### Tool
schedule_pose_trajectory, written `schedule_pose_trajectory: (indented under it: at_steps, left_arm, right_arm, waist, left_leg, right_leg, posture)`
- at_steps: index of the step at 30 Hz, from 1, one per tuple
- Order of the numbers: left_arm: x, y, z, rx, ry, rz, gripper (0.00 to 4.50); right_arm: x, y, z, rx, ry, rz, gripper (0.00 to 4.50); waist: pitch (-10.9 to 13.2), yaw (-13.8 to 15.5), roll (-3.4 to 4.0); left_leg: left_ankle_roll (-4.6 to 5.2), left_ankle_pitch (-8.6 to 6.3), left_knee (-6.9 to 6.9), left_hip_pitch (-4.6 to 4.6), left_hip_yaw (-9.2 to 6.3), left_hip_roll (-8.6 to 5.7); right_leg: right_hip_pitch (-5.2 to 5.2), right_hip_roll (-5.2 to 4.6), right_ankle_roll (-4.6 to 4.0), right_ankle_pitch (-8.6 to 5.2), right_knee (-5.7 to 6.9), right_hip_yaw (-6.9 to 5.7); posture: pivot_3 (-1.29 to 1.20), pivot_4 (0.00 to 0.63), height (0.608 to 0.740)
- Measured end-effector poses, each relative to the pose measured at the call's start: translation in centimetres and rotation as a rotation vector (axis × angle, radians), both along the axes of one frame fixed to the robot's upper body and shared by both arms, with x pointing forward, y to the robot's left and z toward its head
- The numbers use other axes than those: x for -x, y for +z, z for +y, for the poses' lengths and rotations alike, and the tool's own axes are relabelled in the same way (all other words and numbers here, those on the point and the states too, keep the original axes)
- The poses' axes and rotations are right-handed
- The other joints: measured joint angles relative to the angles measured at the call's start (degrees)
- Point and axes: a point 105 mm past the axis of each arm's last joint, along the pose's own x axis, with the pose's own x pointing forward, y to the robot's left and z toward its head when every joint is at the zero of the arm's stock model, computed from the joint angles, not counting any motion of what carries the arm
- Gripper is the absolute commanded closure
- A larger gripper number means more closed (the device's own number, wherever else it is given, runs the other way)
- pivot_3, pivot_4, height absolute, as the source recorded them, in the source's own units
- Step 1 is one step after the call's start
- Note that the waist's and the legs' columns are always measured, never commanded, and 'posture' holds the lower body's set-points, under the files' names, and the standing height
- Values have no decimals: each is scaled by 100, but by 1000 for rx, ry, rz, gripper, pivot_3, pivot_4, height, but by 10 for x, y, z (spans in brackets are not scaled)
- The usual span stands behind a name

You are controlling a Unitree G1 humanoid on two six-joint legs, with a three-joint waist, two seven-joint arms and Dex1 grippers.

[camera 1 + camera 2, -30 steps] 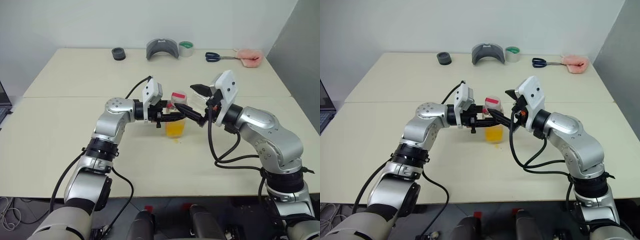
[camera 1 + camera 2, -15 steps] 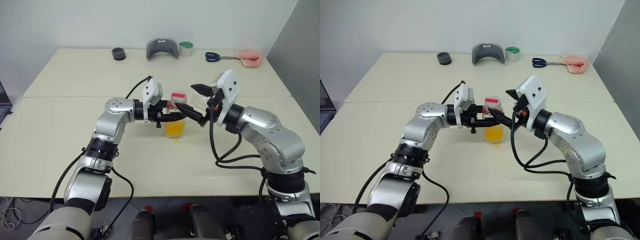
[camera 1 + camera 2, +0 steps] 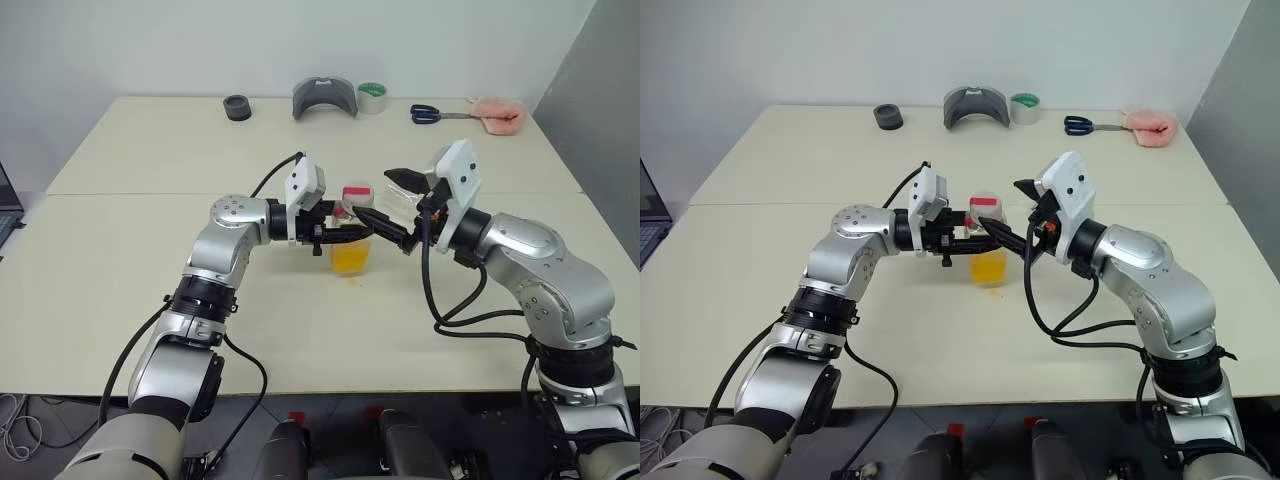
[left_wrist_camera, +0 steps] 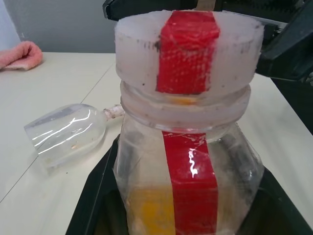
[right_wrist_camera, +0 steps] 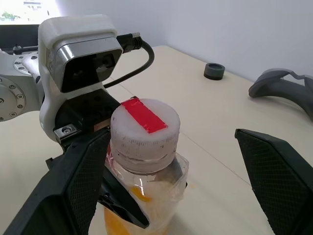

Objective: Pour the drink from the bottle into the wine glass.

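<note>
Bottle point(image 3: 351, 238) stands upright on the table point(image 3: 150, 260), clamped at its upper body by the left gripper point(image 3: 345, 232), whose jaws are drawn in narrow against its sides. Cap point(image 5: 144, 128) is on, white with a red strip across the top. Drink point(image 3: 351, 257), orange-yellow, fills only the lower part of the bottle.

Right gripper point(image 3: 388, 203) stands with jaws spread wide, one finger on either side of the cap and clear of it, not touching as far as the right wrist view shows.

Wine glass point(image 4: 66, 133) lies on its side on the table just beyond the bottle as seen from the left gripper, bowl empty, stem running behind the bottle.

Farther off from both grippers, along the table's far edge: a dark round piece point(image 3: 237, 107), a grey curved part point(image 3: 324, 97), a tape roll point(image 3: 373, 97), scissors point(image 3: 432, 114), a pink cloth point(image 3: 499, 113).

Step in hand, by my reading: uncapping. To do it well:
- centre the right jaws on the cap's ribbed rim before closing, level with it
- hold the left grip firm so the bottle does not spin or tip
- glass needs standing up before any pour.
</note>
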Motion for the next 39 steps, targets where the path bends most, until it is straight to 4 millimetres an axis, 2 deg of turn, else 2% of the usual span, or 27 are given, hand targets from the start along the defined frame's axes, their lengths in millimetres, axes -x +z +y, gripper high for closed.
schedule_pose_trajectory:
  at_steps: [14, 27, 30, 39]
  left_arm:
    - [0, 1, 0, -1, -2, -13, 2702]
    - [0, 1, 0, -1, -1, -14, 2702]
    - [0, 1, 0, -1, -1, -14, 2702]
    - [0, 1, 0, -1, -1, -14, 2702]
  right_arm:
    - [2, 1, 0, -10, 16, 7, 185]
    - [14, 4, 1, -3, 93, 26, 185]
    - [12, 7, 0, -11, 90, 29, 0]
    - [5, 8, 1, -12, 88, 54, 0]
  waist:
    - [0, 0, 0]
    - [0, 0, 0]
    - [0, -1, 0]
    - [0, 0, 0]
  left_leg:
    - [0, 0, 0, 0, 0, 0]
    - [0, 0, 1, 0, 0, 0]
    - [0, 0, 1, 0, 0, 0]
    - [0, 0, 1, -1, 0, 0]
  right_leg:
    - [0, 0, 0, 0, 0, 0]
    - [0, 0, 0, 0, 0, 0]
    - [0, 0, 0, 0, 0, 0]
    - [0, 0, 0, 0, 1, 0]
  posture:
    - [0, 150, 740]
    - [0, 150, 740]
    - [0, 150, 740]
    - [0, 150, 740]
